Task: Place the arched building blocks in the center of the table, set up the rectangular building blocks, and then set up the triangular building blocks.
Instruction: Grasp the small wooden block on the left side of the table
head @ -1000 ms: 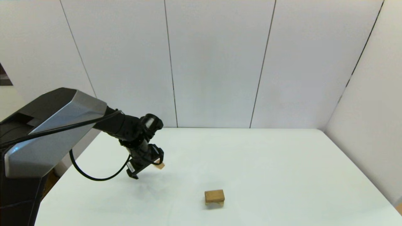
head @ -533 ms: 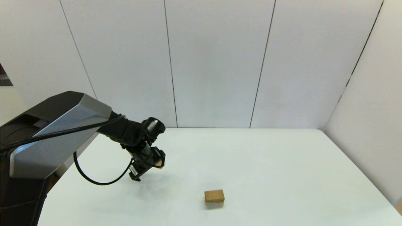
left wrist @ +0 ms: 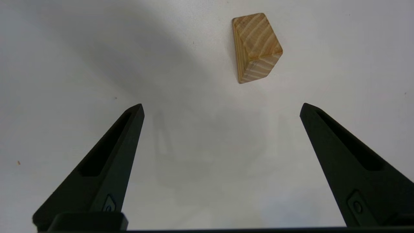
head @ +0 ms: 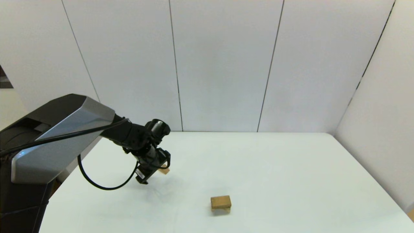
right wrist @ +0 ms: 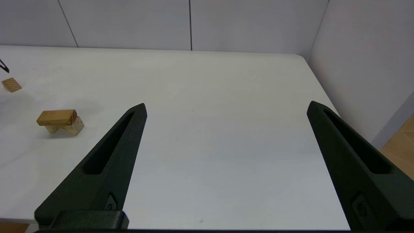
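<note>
Left gripper (left wrist: pixel 221 108) out over the left side of the large white table (head: pixel 275 168), black fingers spread wide, gripping nothing. Just beyond the fingertips, lying on the tabletop: small tan wooden wedge with striped grain, the triangular block (left wrist: pixel 256 47), clear of both fingers. Nearer the front, around mid-table: flat tan-brown wooden slab, the rectangular block (head: pixel 221 201), resting on top of the chunky light-wood arched block (head: pixel 221 210), pale faces peeking out beneath. Stack well apart from the wedge. Right gripper (right wrist: pixel 226 108) off at the right side, above the table's near edge, fingers likewise wide apart, empty.
</note>
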